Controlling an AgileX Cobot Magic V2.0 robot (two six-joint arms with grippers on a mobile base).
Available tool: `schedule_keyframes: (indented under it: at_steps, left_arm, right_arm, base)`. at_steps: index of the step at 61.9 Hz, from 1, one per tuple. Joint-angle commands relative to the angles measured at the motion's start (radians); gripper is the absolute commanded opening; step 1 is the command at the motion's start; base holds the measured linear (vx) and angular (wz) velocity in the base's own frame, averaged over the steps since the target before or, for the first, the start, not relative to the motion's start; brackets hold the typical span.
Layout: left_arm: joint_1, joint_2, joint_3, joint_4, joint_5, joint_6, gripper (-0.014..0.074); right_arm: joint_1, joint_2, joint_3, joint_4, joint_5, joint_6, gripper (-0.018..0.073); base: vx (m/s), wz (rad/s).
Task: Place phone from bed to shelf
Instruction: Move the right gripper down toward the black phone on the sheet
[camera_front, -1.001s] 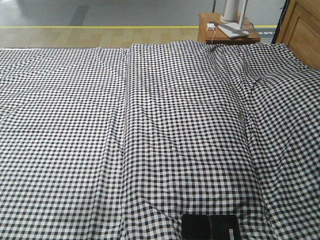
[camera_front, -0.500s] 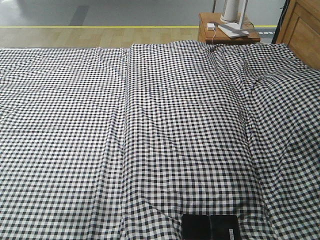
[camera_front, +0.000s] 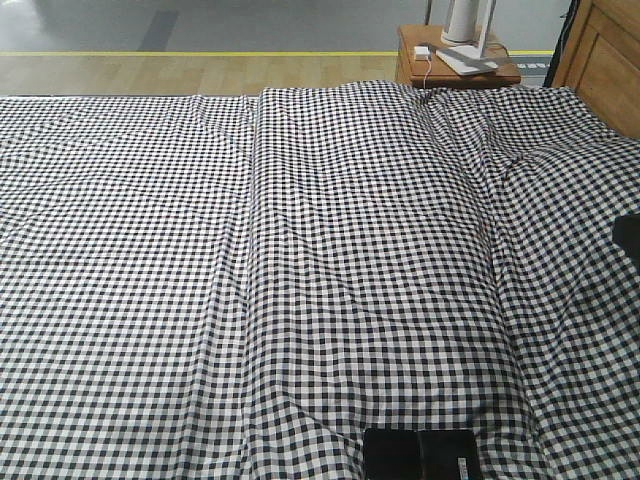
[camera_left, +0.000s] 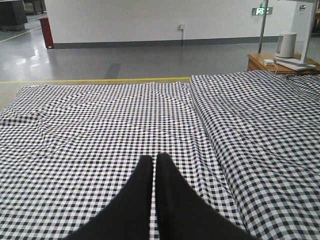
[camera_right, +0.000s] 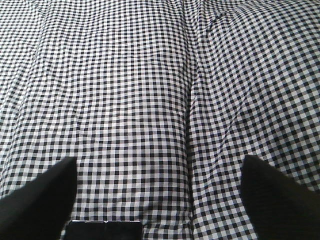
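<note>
The phone (camera_front: 420, 455) lies flat on the bed (camera_front: 300, 260), a glossy black rectangle at the near edge of the front view, white sticker at its right end. In the right wrist view the phone (camera_right: 102, 230) shows at the bottom edge, below and left of the middle of my right gripper (camera_right: 159, 159). That gripper is open wide over the checked cloth, apart from the phone. My left gripper (camera_left: 154, 157) is shut on nothing, well above the bed (camera_left: 100, 125). The shelf is out of view.
A small brown bedside table (camera_front: 455, 60) with a white device and a charger stands beyond the bed's far right corner. A wooden panel (camera_front: 605, 50) rises at the far right. A dark part of my right arm (camera_front: 630, 238) shows at the front view's right edge.
A dark part of my right arm has come into the front view at the right edge. The phone has not moved.
</note>
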Motion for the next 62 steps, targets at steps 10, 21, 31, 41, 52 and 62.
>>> schedule_keyframes:
  at_steps: [10,21,31,41,52,62]
  left_arm:
    - [0.000,-0.007,0.007,-0.009,-0.073,0.000,0.0001]
    - [0.000,-0.007,0.007,-0.009,-0.073,0.000,0.0001]
    - [0.000,-0.007,0.007,-0.009,-0.073,0.000,0.0001]
    - [0.000,-0.007,0.007,-0.009,-0.073,0.000,0.0001]
    - [0.000,-0.007,0.007,-0.009,-0.073,0.000,0.0001]
    - [0.000,-0.007,0.007,-0.009,-0.073,0.000,0.0001]
  right_arm:
    - [-0.004,-0.007,-0.048,-0.004,-0.039,0.018,0.0715]
    - [-0.008,0.057,-0.151,-0.005,0.127,0.098,0.0706]
    - [-0.008,0.182,-0.301,-0.008,0.316,0.109,0.0697]
    - [-0.008,0.322,-0.408,-0.009,0.419,0.079,0.0692]
    - [-0.079,0.456,-0.442,0.031,0.418,0.052,0.0685]
    - [-0.255,0.576,-0.442,0.236,0.419,-0.129,0.0671]
  base:
    - [0.00,0.00]
    - [0.00,0.00]
    - [0.00,0.00]
    - [0.00,0.00]
    - [0.00,0.00]
    - [0.00,0.00]
